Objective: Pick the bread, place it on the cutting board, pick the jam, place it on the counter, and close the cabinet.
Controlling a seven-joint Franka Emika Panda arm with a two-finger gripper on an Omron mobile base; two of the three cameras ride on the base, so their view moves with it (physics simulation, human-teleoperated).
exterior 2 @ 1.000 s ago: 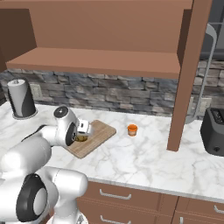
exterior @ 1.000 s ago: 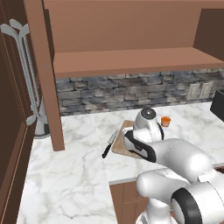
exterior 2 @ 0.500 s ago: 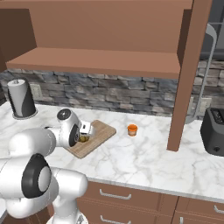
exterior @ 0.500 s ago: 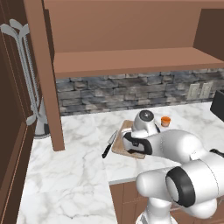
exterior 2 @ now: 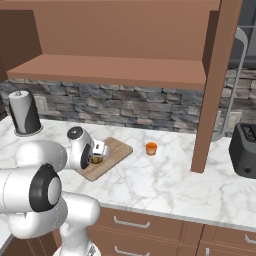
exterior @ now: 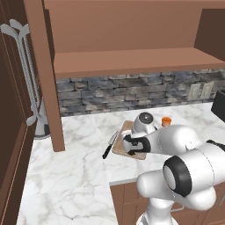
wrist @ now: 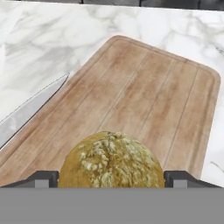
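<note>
The bread point(wrist: 111, 159), a knobbly yellowish-brown lump, fills the whole gap between my gripper's point(wrist: 111, 177) two dark fingertips point(wrist: 43, 178), which press on its sides. It sits low over the near part of the light wooden cutting board point(wrist: 144, 96); I cannot tell whether it rests on the wood. From the right base view, the bread point(exterior 2: 96, 160) shows at the gripper point(exterior 2: 98, 156) over the board point(exterior 2: 117, 149). The small orange jam point(exterior 2: 151, 148) jar stands on the white marble counter point(exterior 2: 165, 185) just right of the board. The cabinet point(exterior: 132, 61) above stands open, with its door point(exterior: 44, 74) swung out.
A black-handled knife point(exterior: 110, 145) lies along the board's left edge, its blade point(wrist: 30, 109) close to my fingers. A paper-towel roll point(exterior 2: 24, 112) stands at the back left and a dark toaster point(exterior 2: 245, 150) at the right. The open door point(exterior 2: 217, 85) hangs over the counter.
The hand has sunk a little and shifted left over the board with the bread still between the fingers, and the arm's elbow has swung forward. The jam has not moved.
</note>
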